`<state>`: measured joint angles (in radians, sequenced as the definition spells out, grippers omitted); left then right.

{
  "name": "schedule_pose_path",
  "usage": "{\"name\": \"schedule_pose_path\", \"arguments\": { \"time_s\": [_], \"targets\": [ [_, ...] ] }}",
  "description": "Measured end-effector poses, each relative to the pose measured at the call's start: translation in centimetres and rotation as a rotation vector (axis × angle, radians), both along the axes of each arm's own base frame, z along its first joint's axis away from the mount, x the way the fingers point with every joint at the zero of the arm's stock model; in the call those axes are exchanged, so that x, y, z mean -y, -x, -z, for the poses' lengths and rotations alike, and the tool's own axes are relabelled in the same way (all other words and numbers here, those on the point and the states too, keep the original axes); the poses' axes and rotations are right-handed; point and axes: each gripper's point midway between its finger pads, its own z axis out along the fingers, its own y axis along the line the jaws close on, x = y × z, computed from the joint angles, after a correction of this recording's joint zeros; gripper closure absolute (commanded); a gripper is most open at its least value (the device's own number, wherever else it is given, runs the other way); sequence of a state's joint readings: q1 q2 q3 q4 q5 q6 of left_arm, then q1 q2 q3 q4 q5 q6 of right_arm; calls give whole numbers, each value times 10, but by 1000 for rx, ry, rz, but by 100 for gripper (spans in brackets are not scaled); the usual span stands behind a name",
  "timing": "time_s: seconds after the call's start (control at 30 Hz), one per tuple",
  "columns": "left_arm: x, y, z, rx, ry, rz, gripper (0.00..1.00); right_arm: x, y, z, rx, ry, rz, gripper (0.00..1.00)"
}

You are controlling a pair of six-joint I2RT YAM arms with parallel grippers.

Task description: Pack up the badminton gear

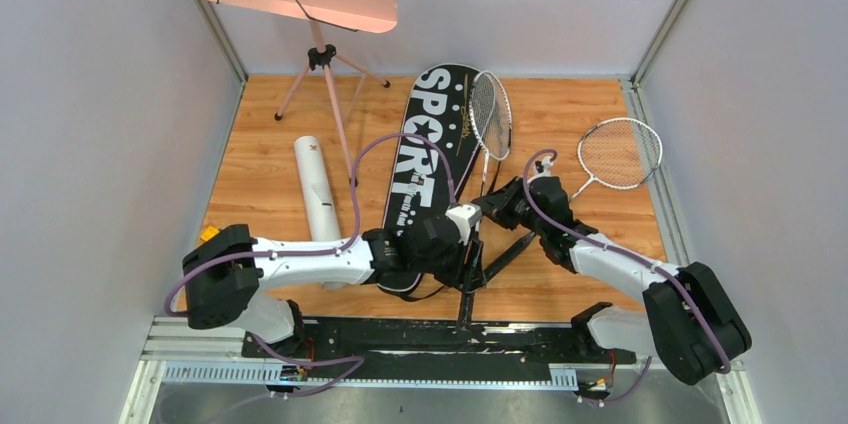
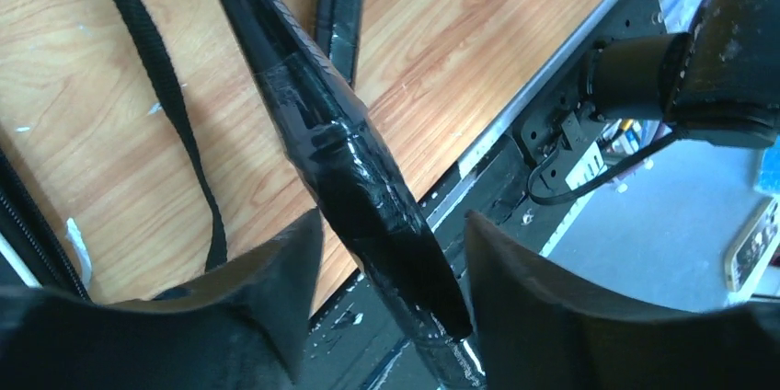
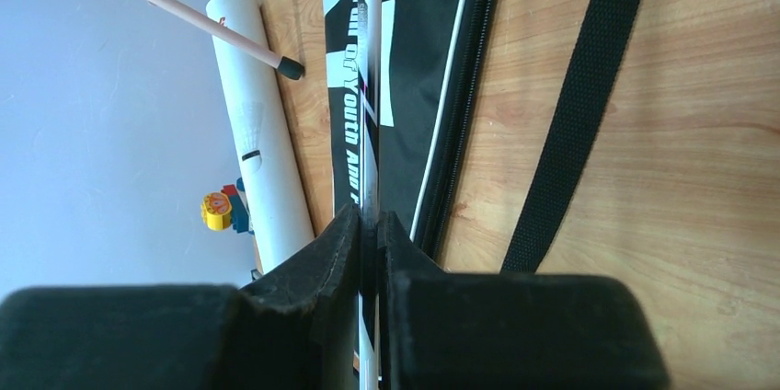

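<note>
Right gripper [image 3: 370,221]: fingers pressed together on the thin shaft [image 3: 368,86] of a silver racket [image 1: 490,114]. The shaft runs straight out ahead of the jaws. Directly beneath the shaft is the black SPORT bag [image 3: 414,59], flat on the wood tabletop [image 3: 699,178]. A black strap [image 3: 579,105] lies just right of the fingers. Left of the fingers in the wrist view is the white tube [image 3: 262,160], lying flat. A pink music stand leg [image 3: 175,5] passes in front of it, and a small yellow and blue toy [image 3: 225,209] sits on the tube's far side. Left gripper [image 2: 394,224]: jaws spread, straddling the same racket's black wrapped handle [image 2: 349,160]. There is a clear gap to the left finger [image 2: 276,298]. The handle end is close against the right finger [image 2: 533,298], can't tell if it touches. Second racket [image 1: 620,154]: on the tabletop to the right of the right gripper, head toward the right wall. Its shaft runs in toward the right arm, handle showing beyond it, neither gripper on it.
</note>
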<state>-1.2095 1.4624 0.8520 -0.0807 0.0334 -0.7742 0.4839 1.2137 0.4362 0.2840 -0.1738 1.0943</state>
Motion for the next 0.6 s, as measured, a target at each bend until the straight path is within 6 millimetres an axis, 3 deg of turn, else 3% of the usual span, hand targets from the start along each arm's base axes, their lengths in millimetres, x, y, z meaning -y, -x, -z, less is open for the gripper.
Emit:
{"name": "schedule_pose_path", "arguments": {
  "time_s": [0.13,0.23,0.3,0.43,0.6],
  "targets": [
    [2,2,-7,-6,34,-6,75,-1,0,-7,41,4,-20,84],
    [-14,-5,1,-24,11,-74,91,2,-2,-24,118,9,-30,72],
    [-15,-3,-2,-13,36,-59,99,0,1,-38,174,2,-54,63],
    [-2,7,-28,-19,147,-20,100,-4,12,-66,301,-40,-112,50],
    [11,12,-55,-38,272,-7,100,-6,34,-74,393,-97,-180,50]
  ]
}}
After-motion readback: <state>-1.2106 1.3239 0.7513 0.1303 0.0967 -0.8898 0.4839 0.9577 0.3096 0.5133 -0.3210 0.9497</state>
